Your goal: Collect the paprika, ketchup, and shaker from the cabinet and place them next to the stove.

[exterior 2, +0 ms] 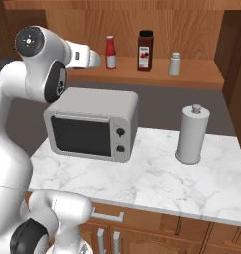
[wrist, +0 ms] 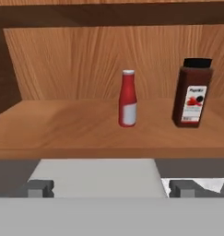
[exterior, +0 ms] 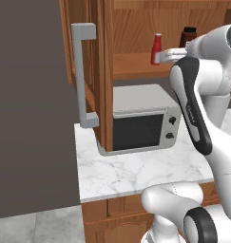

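Nearest the base, the marble counter (exterior 2: 156, 178) carried a grey microwave (exterior 2: 92, 124) and, to its right, a tall grey knob-topped cylinder (exterior 2: 192, 134). Above the microwave the gripper (wrist: 111, 189) hung short of the shelf's front edge with its fingers (wrist: 37, 188) spread wide and nothing between them, aimed roughly at the ketchup (wrist: 127, 98). Beyond it, on the shelf of the open cabinet (exterior 2: 142, 67), stood the three task items in a row: the ketchup at left, the paprika (exterior 2: 145, 51) near the middle, and the shaker (exterior 2: 174, 64) furthest right (it sat outside the hand camera's field). The cabinet door (exterior: 86, 71), with its long grey bar handle (exterior: 83, 76), stood swung open on the arm's left. The stove was not in any of these pictures, so the placing spot could not be judged. The likeliest fault from this pose would be tipping the slim ketchup: a finger arriving off-centre would push rather than bracket it, and it could roll toward the shelf lip. A sideways drift might also clip the paprika, which stood near but apart from the ketchup. Room appeared generous above the bottles and left of the ketchup; the tight margins were the shelf's front edge below the hand and the microwave top beneath the wrist.
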Available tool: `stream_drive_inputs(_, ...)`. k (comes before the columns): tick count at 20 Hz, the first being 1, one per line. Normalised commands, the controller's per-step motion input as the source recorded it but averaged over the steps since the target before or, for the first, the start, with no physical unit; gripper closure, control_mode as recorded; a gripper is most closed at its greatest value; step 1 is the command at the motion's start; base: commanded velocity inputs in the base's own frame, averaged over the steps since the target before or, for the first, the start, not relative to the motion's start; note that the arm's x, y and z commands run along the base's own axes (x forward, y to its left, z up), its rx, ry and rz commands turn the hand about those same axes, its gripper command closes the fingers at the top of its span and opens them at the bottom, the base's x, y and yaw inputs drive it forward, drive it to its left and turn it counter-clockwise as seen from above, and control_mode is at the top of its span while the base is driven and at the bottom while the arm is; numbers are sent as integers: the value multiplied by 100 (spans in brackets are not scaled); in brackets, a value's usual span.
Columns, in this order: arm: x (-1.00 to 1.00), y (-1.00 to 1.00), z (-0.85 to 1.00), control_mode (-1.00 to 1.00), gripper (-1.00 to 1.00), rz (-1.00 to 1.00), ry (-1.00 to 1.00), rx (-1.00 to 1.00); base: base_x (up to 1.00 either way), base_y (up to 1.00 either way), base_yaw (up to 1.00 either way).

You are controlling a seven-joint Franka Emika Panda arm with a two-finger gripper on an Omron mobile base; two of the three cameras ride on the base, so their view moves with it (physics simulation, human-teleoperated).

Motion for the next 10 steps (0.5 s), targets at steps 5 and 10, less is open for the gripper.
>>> stream_drive_inputs(5,0,-2,16,-100,-100,-2,-27,2,0,0,0)
stream_drive_inputs(10,2,-9,16,-100,-100,0,-9,1,0,0,0)
